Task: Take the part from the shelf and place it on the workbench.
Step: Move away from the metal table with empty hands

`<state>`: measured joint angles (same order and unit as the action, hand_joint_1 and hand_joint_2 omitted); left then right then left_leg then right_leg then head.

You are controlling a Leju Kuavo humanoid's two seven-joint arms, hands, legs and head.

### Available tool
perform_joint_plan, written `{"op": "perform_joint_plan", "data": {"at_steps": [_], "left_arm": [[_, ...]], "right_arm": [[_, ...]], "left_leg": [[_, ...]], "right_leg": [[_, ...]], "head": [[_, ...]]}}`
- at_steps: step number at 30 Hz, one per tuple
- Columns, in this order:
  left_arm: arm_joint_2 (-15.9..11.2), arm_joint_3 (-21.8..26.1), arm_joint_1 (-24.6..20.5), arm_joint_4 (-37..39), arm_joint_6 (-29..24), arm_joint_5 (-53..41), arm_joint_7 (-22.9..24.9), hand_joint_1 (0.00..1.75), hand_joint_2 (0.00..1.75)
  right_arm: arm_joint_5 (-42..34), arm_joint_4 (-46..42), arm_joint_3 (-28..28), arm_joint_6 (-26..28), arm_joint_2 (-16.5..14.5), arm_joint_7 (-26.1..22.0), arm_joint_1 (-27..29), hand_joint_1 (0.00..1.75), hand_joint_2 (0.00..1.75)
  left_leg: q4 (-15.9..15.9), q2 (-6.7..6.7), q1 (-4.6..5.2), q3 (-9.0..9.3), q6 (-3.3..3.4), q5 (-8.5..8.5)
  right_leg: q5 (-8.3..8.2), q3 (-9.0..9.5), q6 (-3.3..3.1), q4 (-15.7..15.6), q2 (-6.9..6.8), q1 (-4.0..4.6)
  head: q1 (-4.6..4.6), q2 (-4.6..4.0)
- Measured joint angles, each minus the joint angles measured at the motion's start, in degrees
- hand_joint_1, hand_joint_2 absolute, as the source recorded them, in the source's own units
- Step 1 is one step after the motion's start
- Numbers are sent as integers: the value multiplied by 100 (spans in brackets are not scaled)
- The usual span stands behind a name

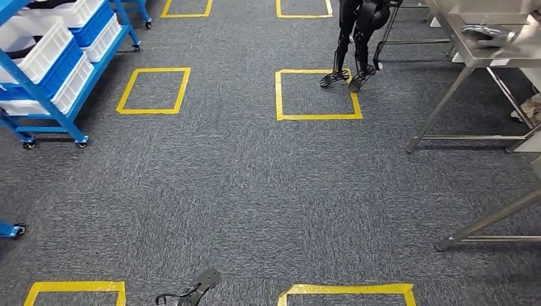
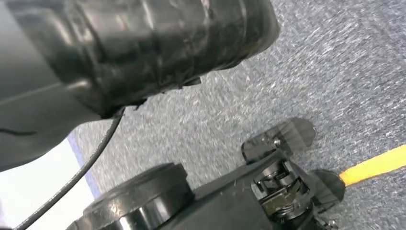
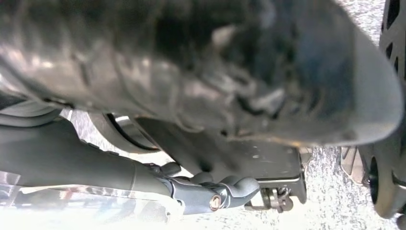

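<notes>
Grey carpet (image 1: pixel 242 185) floor, marked with yellow tape squares (image 1: pixel 318 94), two in the middle distance and more at the near and far edges.

Far left stands the blue shelf (image 1: pixel 48 102) on castors, tilted tiers loaded with white bins (image 1: pixel 44 54). Something dark lies in an upper bin, too small to tell what.

Far right is the steel workbench (image 1: pixel 475 60) on slanted legs. A silvery part (image 1: pixel 485 35) lies on its top near the near left corner, and something pale touches or overlaps it at the picture's edge. I cannot tell what that is. A nearer steel leg (image 1: pixel 491 220) comes in lower right.

At the far centre a second robot (image 1: pixel 357 38) in black stands with its feet on the far edge of a tape square.

A dark curved piece (image 1: pixel 191 290) sits at the near edge between two tape squares. I cannot tell what it is.

In its wrist view the left hand (image 2: pixel 143 48) is a dark ribbed bulk, close and blurred over the carpet and a strip of yellow tape (image 2: pixel 376 165). The fingers are not clear, so I cannot tell whether it is wide, narrow or holding anything.

In its wrist view the right hand (image 3: pixel 191 72) is a heavy dark blur, with grey curled shapes beside it. Again I cannot tell how it stands.
</notes>
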<state>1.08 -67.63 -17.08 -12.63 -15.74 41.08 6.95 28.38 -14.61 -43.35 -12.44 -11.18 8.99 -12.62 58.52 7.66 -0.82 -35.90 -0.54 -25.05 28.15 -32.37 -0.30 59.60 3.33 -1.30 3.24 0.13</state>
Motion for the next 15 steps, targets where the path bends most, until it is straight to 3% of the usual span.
{"op": "perform_joint_plan", "data": {"at_steps": [2,4,6,7,9,11,13,15], "left_arm": [[-24,36,23,3,-16,37,-34,0,0],[-24,64,26,3,-26,51,-69,0,0],[-23,97,37,3,-36,60,-98,0,0],[-23,116,51,4,-45,66,-111,0,0],[-24,142,78,4,-73,75,-136,0,0],[-25,156,79,3,-93,79,-162,0,0],[-25,167,80,3,-96,78,-180,0,0],[-23,174,106,3,-95,81,-188,0,0]], "right_arm": [[30,-2,-75,-17,21,-37,-6,0,0],[131,-3,-187,-81,49,-37,-2,0,0],[238,-3,-331,-146,90,-18,3,0,0],[260,-3,-403,-161,110,-8,0,0,0],[232,-7,-513,-165,144,3,-12,0,0],[147,-13,-565,-162,171,4,-29,0,0],[29,-19,-602,-162,201,2,-48,0,0],[-92,-28,-635,-162,231,1,-72,0,0]], "left_leg": [[284,-252,13,-145,-50,-158],[963,-576,15,-490,-86,-468],[1499,-689,3,-777,-104,-621],[1500,-714,0,-783,-103,-560],[932,-795,5,-481,-75,-224],[237,-988,51,-103,-11,-3],[-9,-1058,103,26,58,6],[-35,-944,99,43,119,11]], "right_leg": [[-23,53,-69,-53,-152,-20],[-16,69,-110,-66,-318,2],[4,72,-126,-64,-485,22],[16,79,-126,-63,-562,26],[48,114,-108,-64,-695,31],[92,157,-62,-64,-803,55],[125,192,-1,-77,-887,79],[157,235,70,-93,-922,78]], "head": [[49,0],[97,0],[99,0],[100,0],[102,0],[99,0],[89,0],[84,0]]}}
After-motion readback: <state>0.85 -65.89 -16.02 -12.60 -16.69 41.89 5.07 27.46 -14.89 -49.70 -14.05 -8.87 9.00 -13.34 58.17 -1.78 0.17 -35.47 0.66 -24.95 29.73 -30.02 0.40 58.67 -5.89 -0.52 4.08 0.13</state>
